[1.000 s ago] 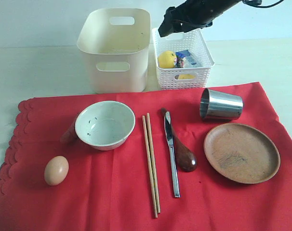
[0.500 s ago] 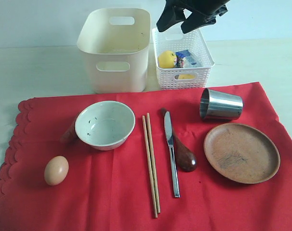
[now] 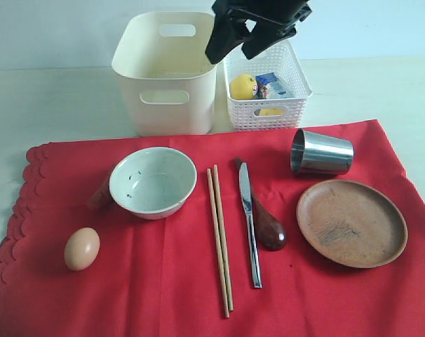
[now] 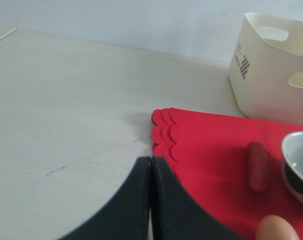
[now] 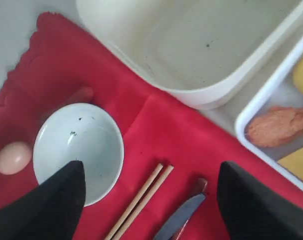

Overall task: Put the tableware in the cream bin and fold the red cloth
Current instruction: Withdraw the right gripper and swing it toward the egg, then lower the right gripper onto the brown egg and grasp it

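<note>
Right pincer: released, fingers spread wide, nothing held, hanging over the adjoining rims of the cream bin and the white lattice basket.
Left pincer: clenched, empty, well above the tabletop, beside the scalloped edge of the red cloth.
Tableware: bowl, chopsticks, table knife, wooden spoon, steel cup and wooden plate on the cloth, below the right pincer.

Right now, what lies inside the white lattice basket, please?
A yellow lemon, a blue-white carton and a yellow wedge; the white lattice basket's wall hides the rest.
</note>
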Action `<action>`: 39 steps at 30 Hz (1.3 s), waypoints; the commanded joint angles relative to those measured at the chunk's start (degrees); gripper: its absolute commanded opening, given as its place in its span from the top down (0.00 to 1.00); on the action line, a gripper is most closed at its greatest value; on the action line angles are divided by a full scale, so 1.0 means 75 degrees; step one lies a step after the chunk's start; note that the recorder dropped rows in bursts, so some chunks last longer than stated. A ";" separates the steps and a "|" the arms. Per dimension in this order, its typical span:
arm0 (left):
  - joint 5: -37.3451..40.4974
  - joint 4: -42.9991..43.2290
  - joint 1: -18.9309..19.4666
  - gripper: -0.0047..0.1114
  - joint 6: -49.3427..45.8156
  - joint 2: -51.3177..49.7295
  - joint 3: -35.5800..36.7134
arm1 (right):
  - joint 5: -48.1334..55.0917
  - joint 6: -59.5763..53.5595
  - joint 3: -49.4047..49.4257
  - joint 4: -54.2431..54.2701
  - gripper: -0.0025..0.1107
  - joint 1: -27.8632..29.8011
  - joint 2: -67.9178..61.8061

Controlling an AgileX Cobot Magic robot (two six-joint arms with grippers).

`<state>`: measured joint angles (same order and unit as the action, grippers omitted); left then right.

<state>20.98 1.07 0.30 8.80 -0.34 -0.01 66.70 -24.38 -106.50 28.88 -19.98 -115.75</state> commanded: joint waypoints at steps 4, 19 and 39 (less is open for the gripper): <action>-0.0087 0.0006 -0.0032 0.96 0.0013 0.0046 0.0001 | 0.0107 0.0089 -0.0049 -0.0937 0.36 -0.1144 0.0149; -0.0087 0.0006 -0.0032 0.96 0.0029 0.0046 0.0001 | 0.0077 -0.1608 -0.0049 -0.1140 0.36 -0.3065 0.0134; -0.0087 0.0006 -0.0032 0.96 0.0029 0.0046 0.0001 | -0.0143 -0.2398 0.0073 -0.1089 0.36 -0.4539 -0.0047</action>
<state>20.98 1.07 0.30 8.80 -0.34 -0.01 66.28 -41.63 -106.26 20.77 -53.26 -115.51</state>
